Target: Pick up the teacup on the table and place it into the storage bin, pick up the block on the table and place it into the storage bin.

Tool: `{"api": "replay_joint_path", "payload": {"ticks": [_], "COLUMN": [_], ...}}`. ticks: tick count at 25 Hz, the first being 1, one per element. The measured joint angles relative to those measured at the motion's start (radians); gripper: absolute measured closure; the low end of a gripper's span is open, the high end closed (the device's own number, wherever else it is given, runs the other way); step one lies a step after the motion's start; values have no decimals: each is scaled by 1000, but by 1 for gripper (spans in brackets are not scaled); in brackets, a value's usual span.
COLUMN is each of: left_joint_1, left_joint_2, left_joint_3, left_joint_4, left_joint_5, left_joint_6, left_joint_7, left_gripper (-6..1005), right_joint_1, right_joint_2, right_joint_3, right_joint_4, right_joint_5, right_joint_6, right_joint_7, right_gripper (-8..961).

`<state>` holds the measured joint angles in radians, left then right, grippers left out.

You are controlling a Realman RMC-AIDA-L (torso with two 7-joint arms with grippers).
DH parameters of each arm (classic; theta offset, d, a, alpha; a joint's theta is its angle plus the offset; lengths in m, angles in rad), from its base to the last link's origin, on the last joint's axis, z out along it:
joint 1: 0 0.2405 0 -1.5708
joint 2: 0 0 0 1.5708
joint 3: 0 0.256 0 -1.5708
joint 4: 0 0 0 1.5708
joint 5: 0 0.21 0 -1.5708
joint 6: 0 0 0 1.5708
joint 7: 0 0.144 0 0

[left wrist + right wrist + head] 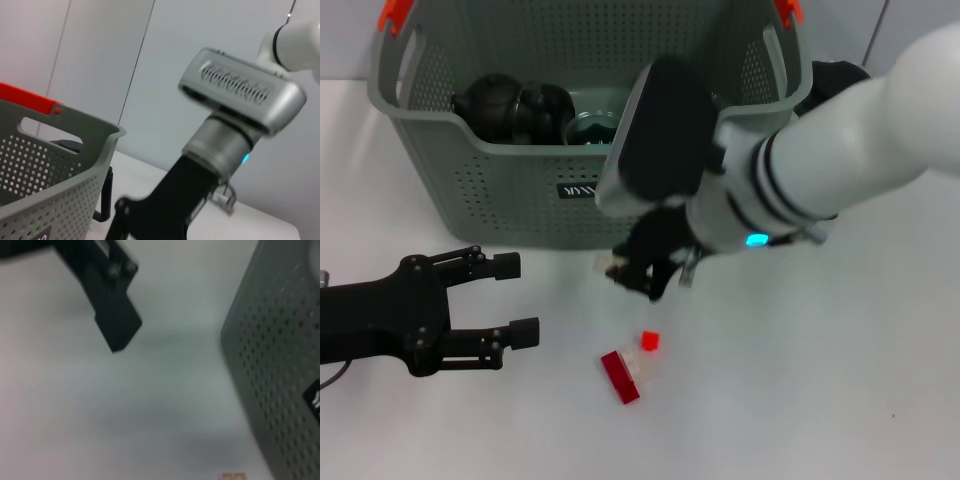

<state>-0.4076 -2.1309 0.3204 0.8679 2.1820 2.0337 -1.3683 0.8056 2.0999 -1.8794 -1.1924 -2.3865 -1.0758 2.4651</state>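
Blocks (pixel 620 376): two red, on table | left gripper (pixel 515 300) fingers spread | right gripper (pixel 645 268) fingers unclear

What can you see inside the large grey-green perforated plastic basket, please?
Inside the grey-green perforated plastic basket: a dark rounded object and a teal-rimmed round item. The right arm hides the rest of its interior.

A grey-green storage bin (pixel 510 190) is seen, perforated with small round holes, with orange-red handle clips (pixel 392 14) and a black label (pixel 578 189). Red blocks (pixel 620 377) are seen on the white table (pixel 820 380). The left gripper (pixel 515 298) is black; the right arm (pixel 840 140) is white.
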Motion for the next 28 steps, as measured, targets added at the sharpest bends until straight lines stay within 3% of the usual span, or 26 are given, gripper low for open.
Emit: {"api": "replay_joint_path", "payload": {"ticks": [7,12,18,28], "left_joint_1": [-4,-4,-4,-5], "left_joint_2": [0,0,0,0], "left_joint_3": [0,0,0,0], "left_joint_4": [0,0,-2,-3], "left_joint_5": [-2,-2,-2,-2], "left_joint_6": [2,2,1,-4], "left_joint_7": [0,2,7,6], "left_gripper": [111,111,111,110], "right_joint_1": [-36,20,136,279], "right_joint_2": [2,0,-3,-27], "right_joint_3": [181,342,526,682], "right_joint_4": [-250,-304,-163,139], "right_joint_5": [1,1,-5,-69], "right_joint_6": [-197,-265,-245,-130], "right_joint_7": [3,3,-70,-97], "right_gripper": [745,745,718,673]}}
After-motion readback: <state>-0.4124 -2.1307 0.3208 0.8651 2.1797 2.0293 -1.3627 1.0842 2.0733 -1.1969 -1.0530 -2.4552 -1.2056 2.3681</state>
